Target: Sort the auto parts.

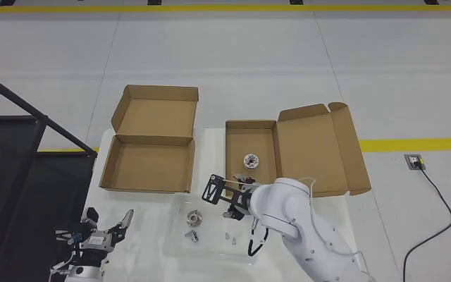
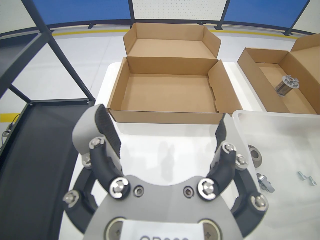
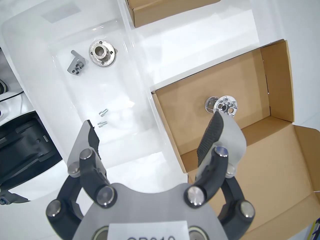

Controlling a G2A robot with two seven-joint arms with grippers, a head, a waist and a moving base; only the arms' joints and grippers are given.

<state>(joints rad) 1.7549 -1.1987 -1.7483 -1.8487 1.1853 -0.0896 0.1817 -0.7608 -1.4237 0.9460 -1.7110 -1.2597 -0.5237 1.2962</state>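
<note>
Two boxes (image 1: 148, 168), one tray (image 1: 176, 234), five parts (image 1: 193, 218)

You have two plain brown cardboard boxes, the left box (image 1: 146, 168) and the right box (image 1: 243, 141), both unprinted inside. The tray (image 3: 30, 51) is clear, milky-white plastic and sits on a glossy white table (image 1: 210, 155). In the right box the flanged part (image 3: 222, 106) is bright silver. In the tray you'll see a dull grey hub (image 3: 102, 56), a darker grey bracket (image 3: 76, 67) and two silver bolts (image 3: 103, 112). The left gripper (image 2: 161, 117) and right gripper (image 3: 152, 119) are silver-grey with black links and black ribbed pads (image 2: 106, 126). The floor (image 1: 282, 56) is pale grey with yellow stripes.
</note>
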